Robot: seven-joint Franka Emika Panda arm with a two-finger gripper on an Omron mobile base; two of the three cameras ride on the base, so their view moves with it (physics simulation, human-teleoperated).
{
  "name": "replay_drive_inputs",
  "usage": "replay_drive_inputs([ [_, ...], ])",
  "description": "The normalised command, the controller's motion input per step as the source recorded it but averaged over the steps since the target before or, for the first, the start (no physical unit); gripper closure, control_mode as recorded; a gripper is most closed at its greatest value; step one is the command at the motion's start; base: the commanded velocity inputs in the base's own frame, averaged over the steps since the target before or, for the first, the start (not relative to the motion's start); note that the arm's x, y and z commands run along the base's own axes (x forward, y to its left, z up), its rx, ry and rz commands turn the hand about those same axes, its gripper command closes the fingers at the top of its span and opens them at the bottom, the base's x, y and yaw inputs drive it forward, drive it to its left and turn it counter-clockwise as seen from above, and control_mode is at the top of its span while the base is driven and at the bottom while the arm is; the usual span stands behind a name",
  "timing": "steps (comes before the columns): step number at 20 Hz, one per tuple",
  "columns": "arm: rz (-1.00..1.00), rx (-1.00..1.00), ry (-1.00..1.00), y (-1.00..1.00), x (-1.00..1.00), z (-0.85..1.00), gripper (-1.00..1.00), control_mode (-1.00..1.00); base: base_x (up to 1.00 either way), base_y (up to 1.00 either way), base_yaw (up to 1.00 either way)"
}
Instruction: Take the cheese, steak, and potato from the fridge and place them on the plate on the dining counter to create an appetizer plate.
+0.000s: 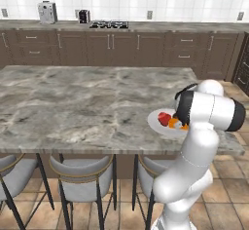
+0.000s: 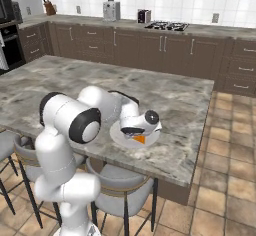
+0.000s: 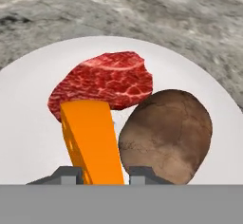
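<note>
The white plate (image 3: 28, 137) lies on the marbled dining counter (image 1: 73, 102), near its right end. On it rest the red steak (image 3: 109, 78), the orange cheese wedge (image 3: 92, 137) and the brown potato (image 3: 166, 128), packed close together. My gripper (image 3: 105, 174) hangs low over the plate with its fingertips on either side of the cheese's near end. The jaws stand slightly apart, and a thin gap shows beside the right tip. From the right base view the hand (image 2: 145, 120) covers most of the plate (image 2: 117, 135), with the cheese (image 2: 140, 139) peeking out below it. The fridge is out of view.
Grey stools (image 1: 82, 175) stand along the counter's near side, under its edge. The dark lower cabinets (image 1: 121, 44) carry a toaster (image 1: 47, 12) and a hob (image 1: 109, 24) at the back. My own elbow (image 1: 209, 109) blocks part of the plate (image 1: 155, 122) in the left base view.
</note>
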Motion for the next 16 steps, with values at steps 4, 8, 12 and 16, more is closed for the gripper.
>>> replay_drive_inputs([
  [4, 0.0, -0.03, -0.04, 0.11, -0.32, 0.0, -1.0, -1.0, 0.0, 0.0, 0.0],
  [8, 0.0, 0.0, -0.04, 0.04, -0.29, 0.4, -1.0, -1.0, 0.0, 0.0, 0.0],
  [12, 0.0, 0.0, 0.0, -0.02, -0.07, 0.94, -1.0, -1.0, 0.0, 0.0, 0.0],
  [16, 0.01, 0.0, 0.0, -0.08, -0.16, 1.0, -1.0, -1.0, 0.0, 0.0, 0.0],
])
